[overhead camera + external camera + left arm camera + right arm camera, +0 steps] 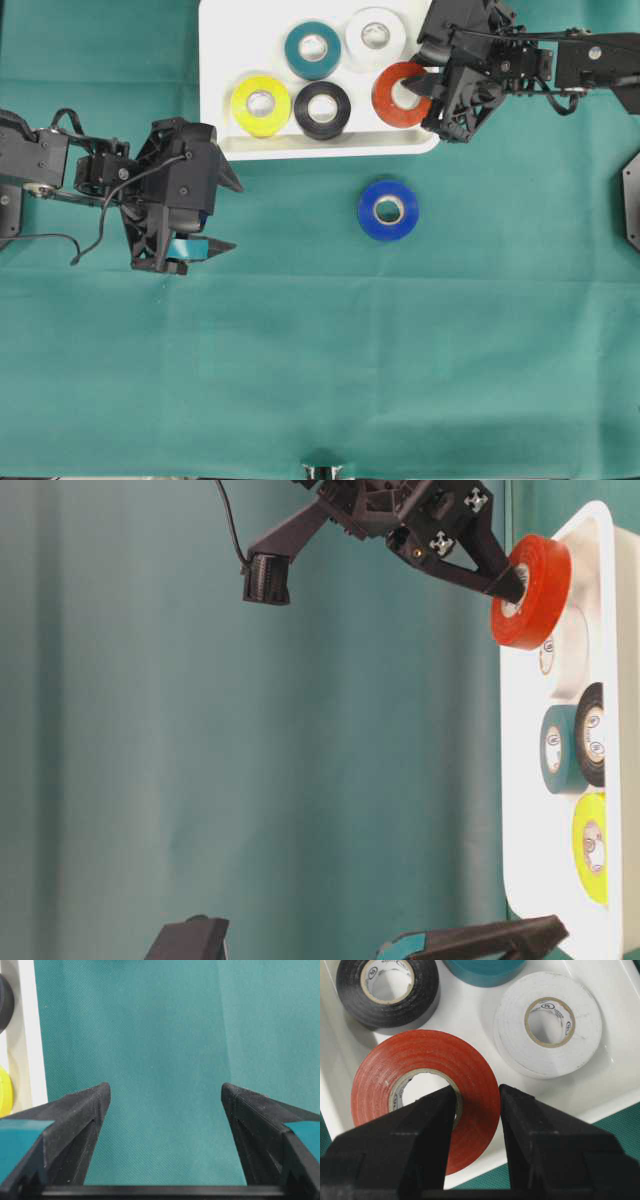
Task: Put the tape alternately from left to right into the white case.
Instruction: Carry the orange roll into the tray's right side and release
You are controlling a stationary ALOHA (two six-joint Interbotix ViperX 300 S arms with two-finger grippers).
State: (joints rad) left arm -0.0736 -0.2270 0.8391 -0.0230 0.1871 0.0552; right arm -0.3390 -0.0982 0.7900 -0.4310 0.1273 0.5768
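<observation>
Cloth (330,350) lies bare around blue roll (388,209), beside white case (222,60).

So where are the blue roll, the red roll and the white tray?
blue roll (388,209), overhead view, on its top face
red roll (470,1077), right wrist view, on its red face
white tray (225,40), overhead view, on bare floor

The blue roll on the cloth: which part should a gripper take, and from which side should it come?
The blue roll lies flat on the green cloth, hole upward, apart from the white case. Probably best is to come from straight above, one finger in the hole and one outside, pinching the ring wall. The right gripper holds the orange-red roll this way.
</observation>
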